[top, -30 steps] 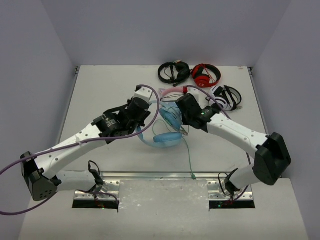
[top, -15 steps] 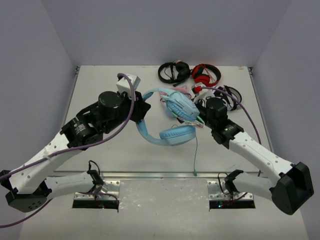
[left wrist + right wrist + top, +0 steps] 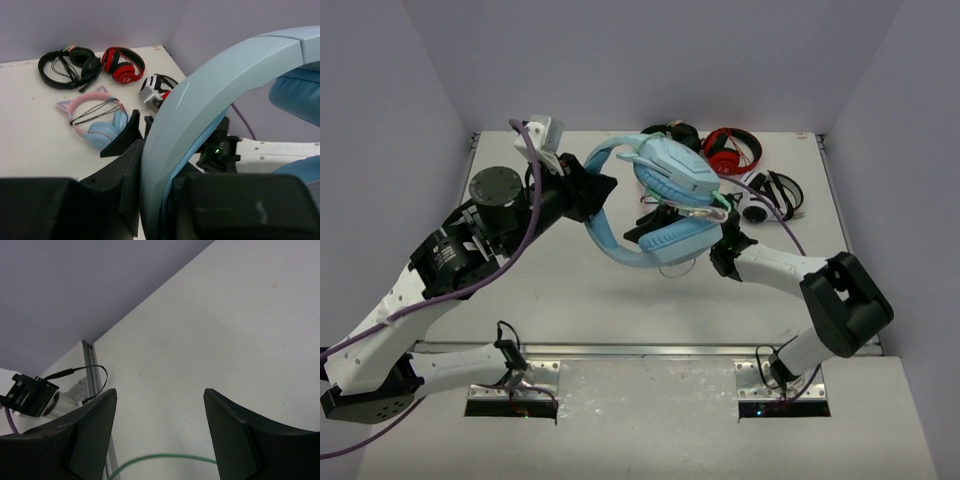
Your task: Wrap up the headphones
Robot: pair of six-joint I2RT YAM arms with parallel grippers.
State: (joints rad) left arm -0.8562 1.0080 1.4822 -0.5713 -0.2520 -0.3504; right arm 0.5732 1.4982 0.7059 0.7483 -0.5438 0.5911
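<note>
The light-blue headphones [image 3: 665, 175] hang in the air above the middle of the table. My left gripper [image 3: 588, 192] is shut on their wide headband [image 3: 200, 100], which fills the gap between the black fingers [image 3: 117, 175] in the left wrist view. Strands of pale-green cable [image 3: 705, 212] lie across the upper ear cup. My right gripper [image 3: 650, 222] sits low under the ear cups. Its jaws [image 3: 160, 395] stand wide apart with a loop of green cable [image 3: 165, 457] hanging in the air between them.
At the back right lie black headphones [image 3: 667, 143], red headphones [image 3: 730, 150] and white-and-black headphones [image 3: 770, 195]. Pink-and-blue cat-ear headphones [image 3: 95, 120] lie under the raised pair. A metal rail [image 3: 95, 390] runs along the table's front edge.
My left arm has lifted the headphones up and toward the back. My right gripper has opened, let go of the cable and drawn in low beneath the ear cups.
</note>
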